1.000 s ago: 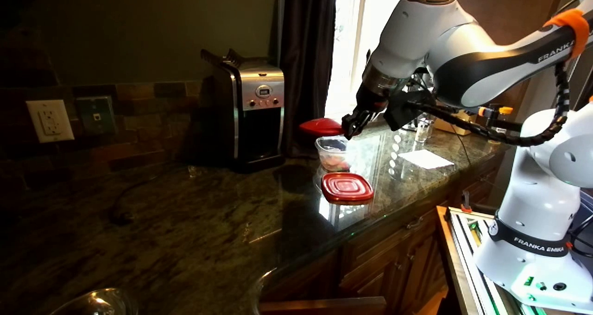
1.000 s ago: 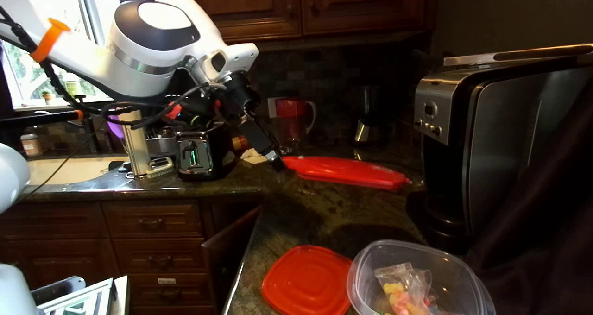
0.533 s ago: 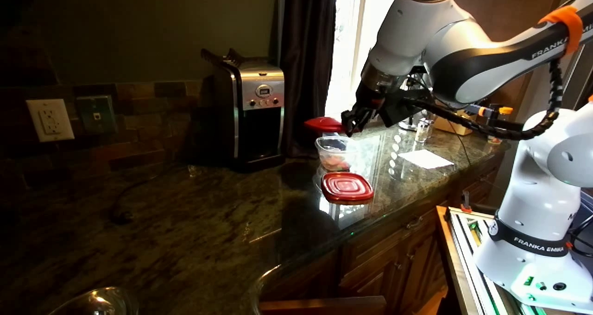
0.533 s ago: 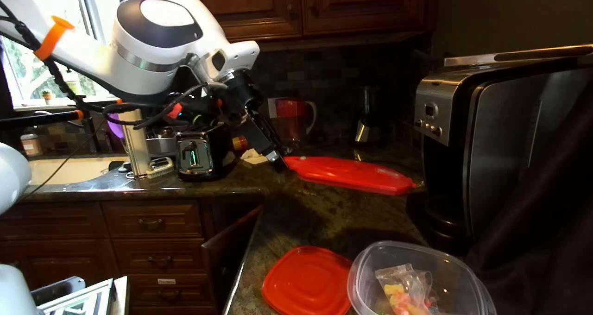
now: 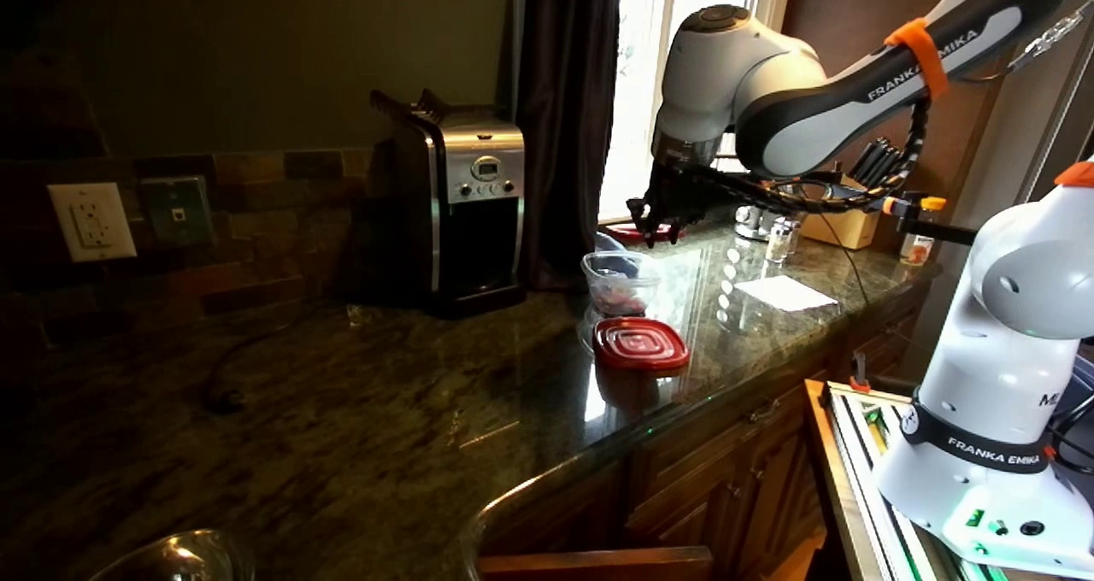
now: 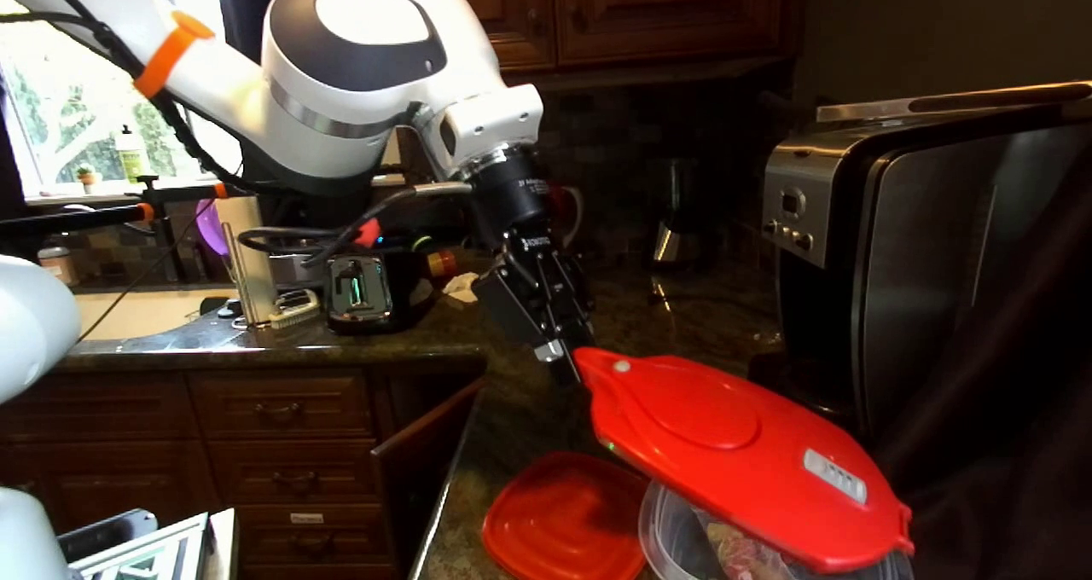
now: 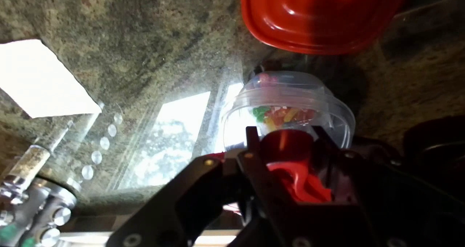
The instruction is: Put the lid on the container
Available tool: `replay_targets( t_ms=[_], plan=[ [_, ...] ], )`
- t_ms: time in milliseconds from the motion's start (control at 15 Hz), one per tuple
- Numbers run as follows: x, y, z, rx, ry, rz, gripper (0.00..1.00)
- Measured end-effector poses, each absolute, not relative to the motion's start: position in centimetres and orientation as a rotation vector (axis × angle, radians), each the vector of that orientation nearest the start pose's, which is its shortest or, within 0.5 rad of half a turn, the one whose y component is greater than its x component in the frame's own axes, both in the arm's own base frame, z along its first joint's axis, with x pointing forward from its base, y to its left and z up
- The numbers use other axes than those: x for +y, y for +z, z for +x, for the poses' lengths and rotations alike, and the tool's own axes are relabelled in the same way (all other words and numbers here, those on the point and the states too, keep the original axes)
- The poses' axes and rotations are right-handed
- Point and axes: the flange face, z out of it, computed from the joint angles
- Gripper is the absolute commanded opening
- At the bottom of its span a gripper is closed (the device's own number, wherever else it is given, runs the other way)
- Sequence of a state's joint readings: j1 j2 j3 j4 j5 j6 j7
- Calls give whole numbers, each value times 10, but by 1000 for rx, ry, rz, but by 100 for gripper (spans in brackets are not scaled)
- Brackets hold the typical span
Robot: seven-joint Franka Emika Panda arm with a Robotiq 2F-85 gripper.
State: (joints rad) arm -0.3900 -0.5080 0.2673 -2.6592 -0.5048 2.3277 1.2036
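Note:
The flat rounded-square red lid (image 5: 641, 343) lies on the counter beside the clear container in both exterior views (image 6: 563, 516); it also shows at the top of the wrist view (image 7: 319, 20). The clear tub container (image 5: 617, 282) stands open with bagged candy inside. It shows below the flat lid in the wrist view (image 7: 290, 89), and partly hidden in an exterior view (image 6: 670, 533). My gripper (image 6: 570, 371) is shut on the narrow end of a larger red pitcher lid (image 6: 734, 443), held tilted in the air. The gripper (image 7: 286, 129) shows fingers on both sides of its red end.
A silver-and-black coffee maker (image 5: 483, 171) stands behind, near a dark curtain (image 5: 564, 128). A white sheet (image 5: 786, 293) and a small glass shaker (image 5: 778, 241) lie and stand farther along the counter. A black toaster (image 6: 358, 294) stands by the sink.
My gripper has carried the pitcher lid toward the container side, and that lid now overlaps the container in an exterior view. The flat red lid and container have not moved.

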Motion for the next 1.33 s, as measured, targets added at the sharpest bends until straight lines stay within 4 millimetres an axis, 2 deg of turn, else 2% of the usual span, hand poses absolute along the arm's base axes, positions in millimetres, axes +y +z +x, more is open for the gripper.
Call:
replay_targets(
  t_ms=[133,200,267,333,600,800,1067,1333],
  plan=[
    [-67,408,399,1832,-643,-2904,13],
    [-70,406,404,1907,-645,-2853,38],
    [-72,405,408,1919,-641,-2845,38],
    [-72,404,408,1913,-631,-2846,13],
    [-72,406,410,1949,-655,-2805,13],
    [-71,401,414,2023,-761,-2779,13],
    [-63,387,434,2105,-901,-2772,13],
    [-41,363,456,2168,-886,-2812,13]
  ],
)
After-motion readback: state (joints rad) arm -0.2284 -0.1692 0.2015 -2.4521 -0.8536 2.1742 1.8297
